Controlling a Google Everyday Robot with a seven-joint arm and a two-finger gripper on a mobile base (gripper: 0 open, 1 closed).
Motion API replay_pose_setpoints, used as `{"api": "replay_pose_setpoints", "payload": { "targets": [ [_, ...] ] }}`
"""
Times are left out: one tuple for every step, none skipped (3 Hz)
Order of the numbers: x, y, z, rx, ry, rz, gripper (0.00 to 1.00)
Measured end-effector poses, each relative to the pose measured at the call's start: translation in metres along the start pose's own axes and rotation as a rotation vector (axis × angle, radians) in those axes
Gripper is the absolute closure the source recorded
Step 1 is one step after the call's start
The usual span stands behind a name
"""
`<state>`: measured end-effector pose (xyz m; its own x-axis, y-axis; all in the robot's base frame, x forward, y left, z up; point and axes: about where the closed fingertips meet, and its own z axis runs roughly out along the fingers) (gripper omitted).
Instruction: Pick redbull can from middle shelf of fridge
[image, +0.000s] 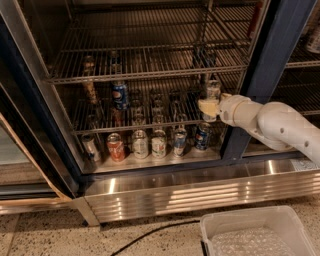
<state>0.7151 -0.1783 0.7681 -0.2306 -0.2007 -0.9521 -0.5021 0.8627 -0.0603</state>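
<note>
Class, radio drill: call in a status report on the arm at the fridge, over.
Gripper at right end of middle shelf, against redbull can; contact unclear. Can upright. Pepsi can far left, not in the way.

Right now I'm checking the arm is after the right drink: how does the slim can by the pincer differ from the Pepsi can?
The slim can is narrow and silvery; the Pepsi can is stouter and blue. The slim can stands far right, its lower part behind the pincer; the Pepsi can stands left, clear of it. Both are upright on the middle rack.
</note>
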Motion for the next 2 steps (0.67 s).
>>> {"api": "replay_pose_setpoints", "payload": {
  "targets": [
    [0.0015, 0.0136, 0.0013, -0.045, 0.011, -0.001, 1.0],
    [0.0009, 0.0143, 0.0023, -0.045, 0.01, -0.003, 1.0]
  ]
}}
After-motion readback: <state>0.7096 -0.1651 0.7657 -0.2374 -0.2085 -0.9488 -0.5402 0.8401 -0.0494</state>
